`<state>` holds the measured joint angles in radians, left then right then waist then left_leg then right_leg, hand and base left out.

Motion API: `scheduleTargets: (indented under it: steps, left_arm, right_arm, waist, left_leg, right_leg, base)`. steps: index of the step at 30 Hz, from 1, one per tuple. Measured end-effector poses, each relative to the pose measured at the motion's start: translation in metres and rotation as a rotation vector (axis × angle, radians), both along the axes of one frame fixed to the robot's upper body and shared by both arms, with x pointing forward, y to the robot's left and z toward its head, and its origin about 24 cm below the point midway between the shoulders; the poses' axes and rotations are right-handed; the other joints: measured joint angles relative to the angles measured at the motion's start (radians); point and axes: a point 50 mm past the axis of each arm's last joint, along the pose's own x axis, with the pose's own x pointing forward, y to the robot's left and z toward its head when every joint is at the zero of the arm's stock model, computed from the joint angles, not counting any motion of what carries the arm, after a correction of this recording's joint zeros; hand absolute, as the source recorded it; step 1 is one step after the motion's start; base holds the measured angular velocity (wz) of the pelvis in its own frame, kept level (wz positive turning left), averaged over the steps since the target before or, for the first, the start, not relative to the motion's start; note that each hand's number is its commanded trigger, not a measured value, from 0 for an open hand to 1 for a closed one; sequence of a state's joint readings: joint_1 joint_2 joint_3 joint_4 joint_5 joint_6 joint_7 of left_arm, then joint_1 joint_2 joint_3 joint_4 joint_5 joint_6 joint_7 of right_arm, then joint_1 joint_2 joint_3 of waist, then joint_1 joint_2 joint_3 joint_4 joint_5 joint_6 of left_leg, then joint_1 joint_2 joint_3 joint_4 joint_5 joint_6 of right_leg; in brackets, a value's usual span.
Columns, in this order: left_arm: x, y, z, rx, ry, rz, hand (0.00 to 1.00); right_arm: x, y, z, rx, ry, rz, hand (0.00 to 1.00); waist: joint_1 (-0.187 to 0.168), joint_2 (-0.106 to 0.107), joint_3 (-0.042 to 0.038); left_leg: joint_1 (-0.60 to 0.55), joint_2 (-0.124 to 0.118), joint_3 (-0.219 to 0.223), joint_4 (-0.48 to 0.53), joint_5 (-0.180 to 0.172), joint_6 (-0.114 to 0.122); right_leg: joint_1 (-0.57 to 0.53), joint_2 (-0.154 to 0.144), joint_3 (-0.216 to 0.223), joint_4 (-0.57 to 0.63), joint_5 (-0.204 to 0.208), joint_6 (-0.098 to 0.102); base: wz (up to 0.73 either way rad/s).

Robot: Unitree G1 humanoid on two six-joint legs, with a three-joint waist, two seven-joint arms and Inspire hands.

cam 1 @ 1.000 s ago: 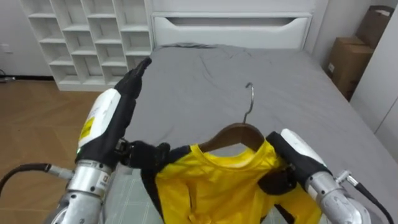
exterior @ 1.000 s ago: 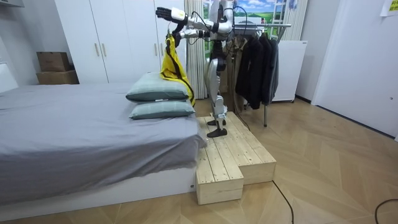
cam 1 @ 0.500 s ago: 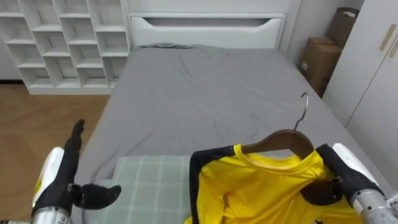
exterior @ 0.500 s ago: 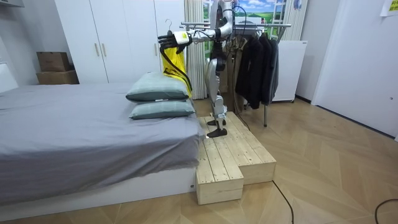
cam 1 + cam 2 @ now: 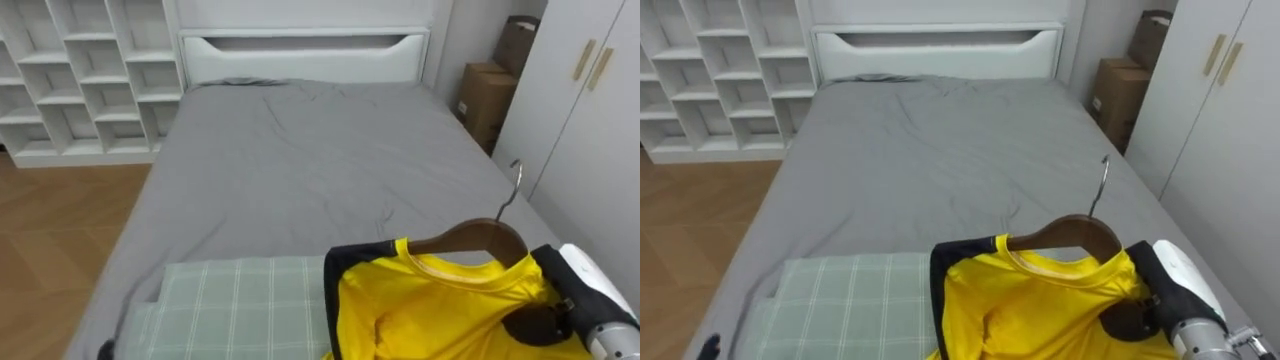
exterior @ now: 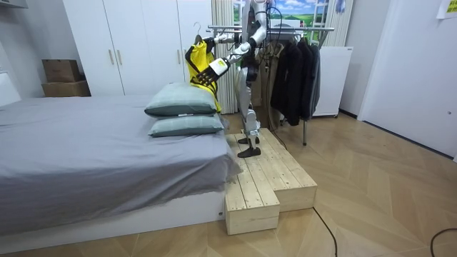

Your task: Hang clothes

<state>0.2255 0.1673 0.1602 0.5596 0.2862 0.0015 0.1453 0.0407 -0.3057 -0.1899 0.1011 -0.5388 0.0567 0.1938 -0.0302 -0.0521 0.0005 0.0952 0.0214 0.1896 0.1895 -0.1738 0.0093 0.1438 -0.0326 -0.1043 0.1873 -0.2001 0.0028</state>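
In the left eye view, your right hand (image 5: 550, 295) is clamped on the wooden hanger (image 5: 470, 234), with the yellow shirt (image 5: 430, 310) draped just left of it.

In the room view, the left hand (image 6: 201, 77) hangs below that one. It is open. The clothes rail (image 6: 314, 28) stands behind the robot.

You are carrying, I judge: next, turn and lift the hanger onto the rail.

Both eye views look down from the robot's head along the bed (image 5: 300, 170) toward the headboard (image 5: 300, 45), close over a pillow (image 5: 230, 305). The room view stands well off, seemingly at the bed's side, sharing bed and pillow.
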Motion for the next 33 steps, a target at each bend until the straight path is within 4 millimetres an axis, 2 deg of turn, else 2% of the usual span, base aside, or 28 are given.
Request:
scheduleTargets:
  steps: [2, 9, 17, 20, 23, 25, 27, 28, 29, 31, 32, 33]
  left_arm:
    - [-0.013, 0.000, -0.007, -0.014, 0.042, 0.019, 0.00]
    - [-0.036, -0.006, -0.029, -0.067, 0.162, 0.063, 0.00]
    - [-0.068, -0.004, -0.043, -0.121, 0.268, 0.156, 0.00]
    - [-0.085, -0.005, -0.050, -0.140, 0.335, 0.193, 0.00]
    - [-0.102, -0.004, -0.056, -0.140, 0.419, 0.214, 0.00]
    - [-0.117, -0.003, -0.058, -0.133, 0.483, 0.222, 0.00]
    - [-0.122, -0.002, -0.058, -0.122, 0.511, 0.215, 0.00]
    - [-0.124, -0.002, -0.059, -0.114, 0.528, 0.203, 0.00]
    - [-0.125, -0.002, -0.059, -0.112, 0.535, 0.199, 0.00]
    - [-0.127, -0.004, -0.060, -0.106, 0.562, 0.168, 0.00]
    - [-0.127, -0.006, -0.061, -0.106, 0.569, 0.158, 0.00]
    - [-0.126, -0.008, -0.061, -0.109, 0.573, 0.146, 0.00]
  right_arm:
    - [0.000, 0.001, 0.003, -0.004, -0.011, 0.001, 1.00]
    - [0.002, 0.006, 0.016, -0.013, -0.064, 0.023, 1.00]
    - [-0.005, 0.012, 0.021, 0.012, -0.098, 0.037, 1.00]
    - [-0.005, 0.014, 0.022, 0.024, -0.103, 0.043, 1.00]
    - [-0.007, 0.018, 0.018, 0.040, -0.096, 0.047, 1.00]
    - [-0.009, 0.021, 0.015, 0.053, -0.088, 0.046, 1.00]
    - [-0.011, 0.024, 0.016, 0.054, -0.092, 0.057, 1.00]
    - [-0.012, 0.026, 0.017, 0.054, -0.096, 0.063, 1.00]
    - [-0.012, 0.027, 0.017, 0.055, -0.097, 0.067, 1.00]
    - [-0.010, 0.033, 0.020, 0.053, -0.111, 0.095, 1.00]
    - [-0.010, 0.035, 0.021, 0.053, -0.117, 0.105, 1.00]
    - [-0.008, 0.039, 0.023, 0.055, -0.127, 0.122, 1.00]
  waist:
    - [0.002, -0.006, -0.0003]
    - [0.002, -0.006, 0.0012]
    - [0.001, -0.025, 0.0012]
    - [0.003, -0.031, -0.0013]
    - [0.007, -0.034, 0.0000]
    - [0.014, -0.033, 0.0027]
    - [0.017, -0.032, 0.0036]
    - [0.015, -0.026, 0.0066]
    - [0.015, -0.026, 0.0054]
    - [0.018, -0.016, 0.0019]
    - [0.019, -0.010, 0.0024]
    - [0.020, -0.008, -0.0005]
  left_leg:
    - [0.000, 0.001, 0.002, 0.002, -0.002, -0.003]
    - [0.000, 0.005, 0.001, 0.008, -0.004, -0.008]
    - [-0.015, 0.024, 0.003, 0.034, -0.017, -0.026]
    - [-0.016, 0.038, 0.015, 0.054, -0.025, -0.038]
    - [-0.030, 0.070, 0.033, 0.115, -0.050, -0.055]
    - [-0.031, 0.098, 0.062, 0.166, -0.070, -0.068]
    - [-0.033, 0.119, 0.083, 0.197, -0.080, -0.078]
    - [-0.035, 0.130, 0.082, 0.220, -0.083, -0.083]
    - [-0.035, 0.135, 0.081, 0.229, -0.083, -0.083]
    - [-0.044, 0.156, 0.058, 0.290, -0.083, -0.083]
    - [-0.047, 0.159, 0.048, 0.305, -0.083, -0.083]
    - [-0.056, 0.160, 0.017, 0.335, -0.083, -0.083]
  right_leg:
    - [0.000, 0.002, 0.004, 0.001, -0.003, -0.005]
    - [0.004, 0.005, -0.001, -0.001, -0.005, -0.009]
    - [0.000, 0.020, 0.000, 0.002, -0.014, -0.023]
    - [0.003, 0.031, 0.014, 0.003, -0.017, -0.032]
    - [0.003, 0.052, 0.027, 0.004, -0.019, -0.049]
    - [-0.006, 0.064, 0.059, 0.034, -0.038, -0.071]
    - [-0.024, 0.075, 0.082, 0.067, -0.059, -0.082]
    - [-0.030, 0.086, 0.103, 0.081, -0.065, -0.091]
    - [-0.034, 0.089, 0.112, 0.090, -0.068, -0.096]
    - [-0.058, 0.117, 0.176, 0.131, -0.074, -0.112]
    - [-0.066, 0.124, 0.195, 0.144, -0.075, -0.117]
    - [-0.088, 0.140, 0.235, 0.175, -0.078, -0.124]
  base:
    - [-0.04]
    - [0.01]
    - [-0.01]
    - [-0.12]
    - [-0.25]
    - [-0.43]
    - [-0.52]
    - [-0.52]
    - [-0.58]
    - [-0.83]
    - [-1.04]
    - [-1.12]
